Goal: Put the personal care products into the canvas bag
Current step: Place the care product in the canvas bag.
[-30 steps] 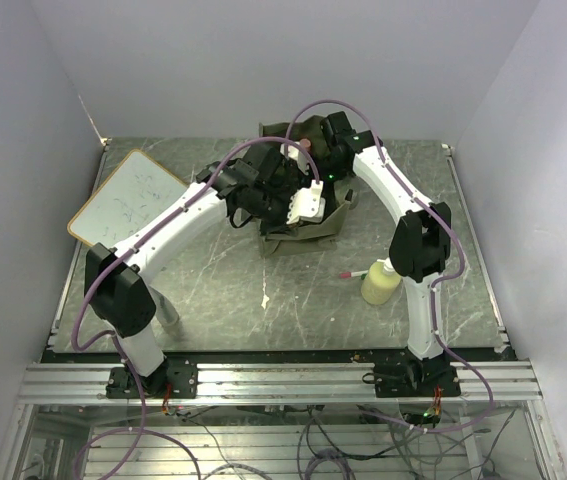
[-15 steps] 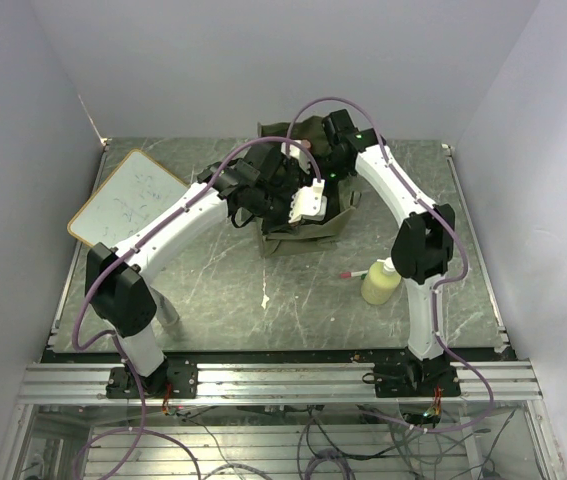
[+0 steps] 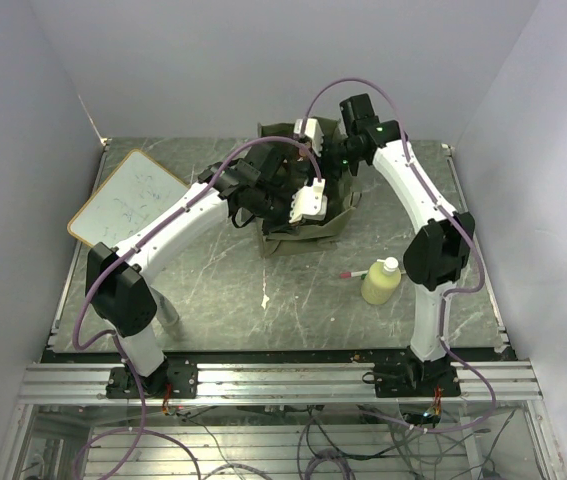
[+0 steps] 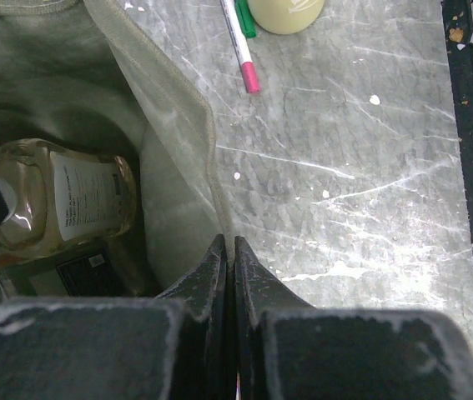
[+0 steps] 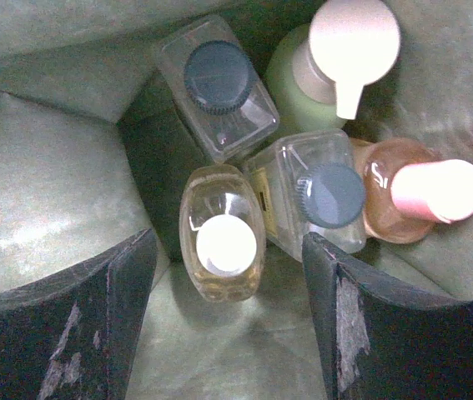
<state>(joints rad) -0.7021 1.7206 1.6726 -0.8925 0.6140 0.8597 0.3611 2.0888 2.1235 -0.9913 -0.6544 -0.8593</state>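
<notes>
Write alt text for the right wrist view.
Looking down into the canvas bag, five bottles stand clustered: a yellow-green pump bottle, a clear square bottle, a second square bottle, an orange bottle and an oval white-capped bottle. The right gripper hangs open above them, empty.

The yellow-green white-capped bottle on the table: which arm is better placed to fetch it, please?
Right: the bottle sits on that side and the right fingers are open; the left fingers pinch the olive canvas bag's rim.

Arms (image 3: 178, 225): white curved links, black joints
Cables (image 3: 335, 83): purple, looped
Pincer fingers (image 5: 94, 333): black, scuffed pale
</notes>
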